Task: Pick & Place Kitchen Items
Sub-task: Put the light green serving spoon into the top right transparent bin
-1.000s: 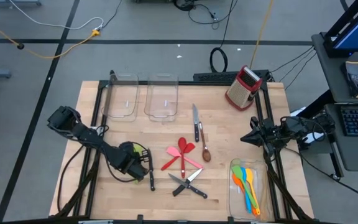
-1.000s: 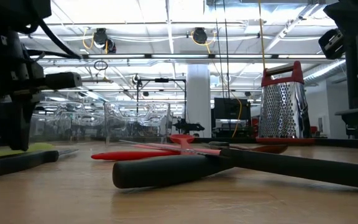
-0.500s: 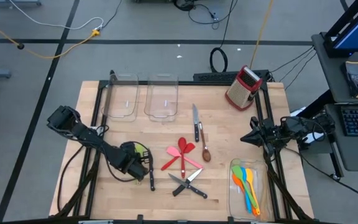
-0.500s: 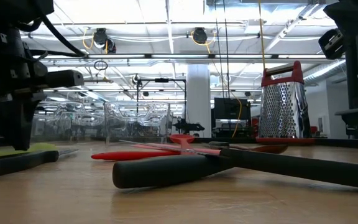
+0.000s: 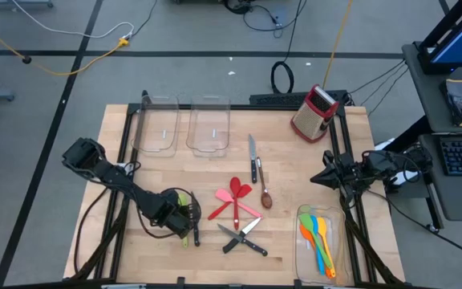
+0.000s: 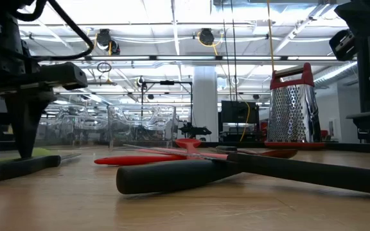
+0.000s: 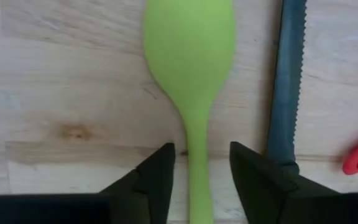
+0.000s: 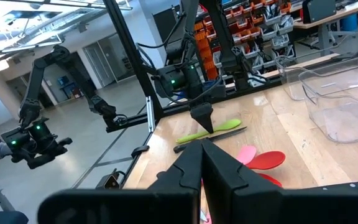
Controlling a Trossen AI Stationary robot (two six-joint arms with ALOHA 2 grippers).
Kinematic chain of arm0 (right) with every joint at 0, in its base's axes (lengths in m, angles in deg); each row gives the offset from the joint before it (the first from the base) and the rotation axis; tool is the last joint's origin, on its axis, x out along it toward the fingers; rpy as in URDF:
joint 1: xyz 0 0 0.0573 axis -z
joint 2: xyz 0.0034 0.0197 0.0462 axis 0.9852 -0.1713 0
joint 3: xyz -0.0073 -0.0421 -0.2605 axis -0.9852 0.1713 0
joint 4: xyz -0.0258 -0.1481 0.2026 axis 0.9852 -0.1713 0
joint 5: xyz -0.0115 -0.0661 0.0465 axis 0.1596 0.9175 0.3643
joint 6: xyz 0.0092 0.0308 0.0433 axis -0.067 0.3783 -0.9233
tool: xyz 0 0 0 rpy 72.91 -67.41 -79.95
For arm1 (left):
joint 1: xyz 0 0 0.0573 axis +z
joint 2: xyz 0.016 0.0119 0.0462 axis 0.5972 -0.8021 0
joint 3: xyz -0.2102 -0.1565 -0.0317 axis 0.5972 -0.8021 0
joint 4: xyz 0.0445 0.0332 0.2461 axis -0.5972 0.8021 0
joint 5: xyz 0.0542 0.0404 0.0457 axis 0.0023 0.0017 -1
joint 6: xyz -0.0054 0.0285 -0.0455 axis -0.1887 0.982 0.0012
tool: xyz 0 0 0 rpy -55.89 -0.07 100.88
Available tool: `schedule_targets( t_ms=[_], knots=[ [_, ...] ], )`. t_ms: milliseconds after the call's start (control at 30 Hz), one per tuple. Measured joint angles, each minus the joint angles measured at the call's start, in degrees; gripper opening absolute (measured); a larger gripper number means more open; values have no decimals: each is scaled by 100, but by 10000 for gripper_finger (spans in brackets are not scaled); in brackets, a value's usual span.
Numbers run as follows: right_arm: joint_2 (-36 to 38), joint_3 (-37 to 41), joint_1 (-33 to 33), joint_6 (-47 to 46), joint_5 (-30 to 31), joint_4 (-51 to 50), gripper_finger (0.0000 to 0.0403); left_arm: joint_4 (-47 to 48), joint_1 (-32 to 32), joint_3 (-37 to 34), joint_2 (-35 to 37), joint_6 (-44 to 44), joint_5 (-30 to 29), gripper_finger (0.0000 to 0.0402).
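A green spoon (image 7: pixel 189 56) lies flat on the wooden table, bowl away from the wrist camera. My left gripper (image 7: pixel 199 155) points down over it at the table's near left (image 5: pixel 180 218). It is open, one finger on each side of the spoon's handle, with a gap showing on both sides. A black-handled serrated knife (image 7: pixel 286 81) lies right beside the spoon. My right gripper (image 8: pixel 201 152) waits shut at the table's right edge (image 5: pixel 318 178), holding nothing.
Mid-table lie red and pink spatulas (image 5: pixel 233 199), a brown spoon (image 5: pixel 265 197), a knife (image 5: pixel 253 156) and two crossed knives (image 5: pixel 243 237). Two clear bins (image 5: pixel 157 128) (image 5: pixel 209 128) stand at the far side, and a third (image 5: pixel 301 249) at near right holds coloured utensils. A red grater (image 5: pixel 315 112) stands far right.
My left gripper has opened: in the low view its fingers were together and now stand apart over the green spoon. The spoon and the knife beside it lie where they were.
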Motion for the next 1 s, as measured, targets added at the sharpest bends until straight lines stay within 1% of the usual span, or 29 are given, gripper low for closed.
schedule_targets(
  t_ms=[100, 200, 300, 467, 567, 633, 667, 800, 1000],
  knots=[
    [1, 0, 1, 26, 17, 1, 0, -143, 51, 9, -252, 117, 129, 176],
    [1, 0, 1, 26, 129, 5, 0, -202, 110, 48, -480, 290, 517, 163],
    [-1, 0, 1, 24, 131, 5, 0, -184, 114, 115, -549, 328, 671, 134],
    [-1, 0, 1, 9, 131, 3, 0, 255, 114, 319, -643, 579, 837, 81],
    [-1, 0, 1, 26, 131, 3, 0, 420, 103, 324, -643, 513, 948, 45],
    [-1, 0, 1, 27, 131, 3, 0, 493, 101, 339, -643, 505, 936, 19],
    [-1, 0, 1, 30, 131, 3, 0, 512, 101, 341, -643, 517, 922, 13],
    [-1, 0, 1, 48, 131, 2, 0, 602, 93, 343, -566, 626, 848, 14],
    [1, 0, 1, 181, 131, 1, 0, 746, -9, 314, -328, 699, 290, 8]
  ],
)
